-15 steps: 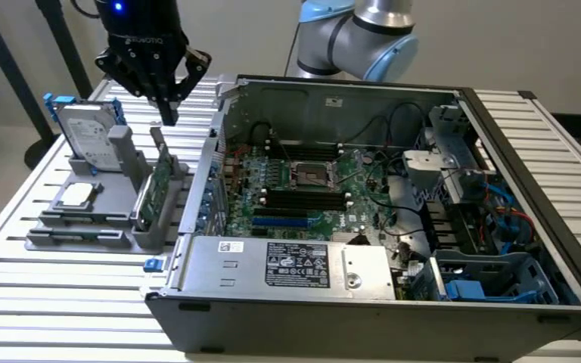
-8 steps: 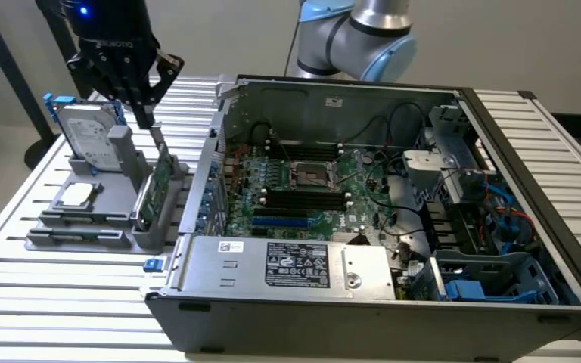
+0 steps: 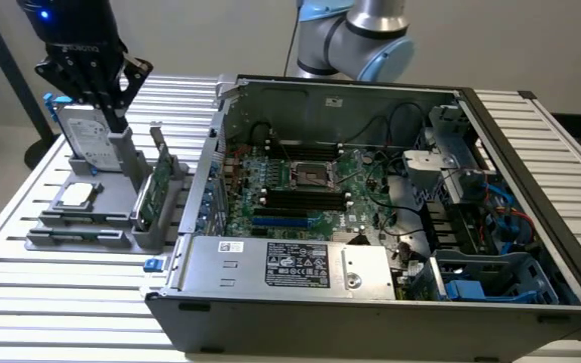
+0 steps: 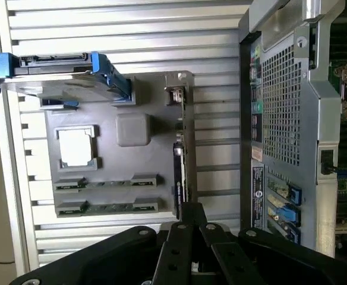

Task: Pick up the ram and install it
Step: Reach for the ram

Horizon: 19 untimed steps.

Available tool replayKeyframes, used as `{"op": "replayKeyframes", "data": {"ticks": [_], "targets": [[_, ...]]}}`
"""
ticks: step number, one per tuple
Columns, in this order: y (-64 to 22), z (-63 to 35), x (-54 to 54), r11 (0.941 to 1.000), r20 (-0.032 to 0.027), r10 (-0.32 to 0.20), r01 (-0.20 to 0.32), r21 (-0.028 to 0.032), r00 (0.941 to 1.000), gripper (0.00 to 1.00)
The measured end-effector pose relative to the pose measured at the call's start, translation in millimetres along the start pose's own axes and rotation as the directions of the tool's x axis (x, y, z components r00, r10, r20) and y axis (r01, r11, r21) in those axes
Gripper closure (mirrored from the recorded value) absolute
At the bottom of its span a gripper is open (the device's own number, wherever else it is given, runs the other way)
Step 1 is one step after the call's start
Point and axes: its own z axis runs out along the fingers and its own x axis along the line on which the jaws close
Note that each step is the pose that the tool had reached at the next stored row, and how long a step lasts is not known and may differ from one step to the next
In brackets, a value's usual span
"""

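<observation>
Two sticks of ram (image 4: 105,183) lie in the gray holder (image 4: 155,148); jaws closed, seemingly on nothing.

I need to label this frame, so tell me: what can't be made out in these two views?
- Wrist view: the ram is edge-on in the gray holder; its chips cannot be made out.
- Exterior view: the gripper overlaps the hard drive; whether they touch cannot be told.
- Wrist view: the case wall hides the motherboard's memory slots.
</observation>
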Motion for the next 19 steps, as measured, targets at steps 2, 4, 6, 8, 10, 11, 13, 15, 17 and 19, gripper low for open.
{"op": "replayKeyframes", "data": {"ticks": [2,4,6,8,10,11,13,15,17,19], "targets": [[-0.7,1.1,9.1,1.0000,0.0003,0.000,0.000,0.0046,1.0000,0.89],[-1.3,2.3,18.4,1.0000,0.0006,0.000,0.000,0.0093,1.0000,0.89],[-1.9,3.5,27.5,0.9999,0.0009,0.000,0.000,0.0137,1.0000,0.89],[-2.5,5.0,36.7,0.9999,0.0011,-0.001,0.001,0.0173,1.0000,0.89],[-3.1,6.8,45.5,0.9998,0.0013,-0.001,0.000,0.0194,1.0000,0.89],[-3.4,7.8,50.0,0.9998,0.0014,0.000,0.000,0.0200,1.0000,0.89],[-4.0,9.6,59.3,0.9998,0.0015,-0.001,0.001,0.0217,1.0000,0.89],[-4.6,11.3,68.3,0.9997,0.0016,-0.001,0.001,0.0236,1.0000,0.89],[-5.2,13.0,77.8,0.9997,0.0017,-0.001,0.001,0.0255,1.0000,0.89],[-5.8,14.5,85.4,0.9996,0.0017,-0.001,0.001,0.0269,1.0000,0.89]]}}
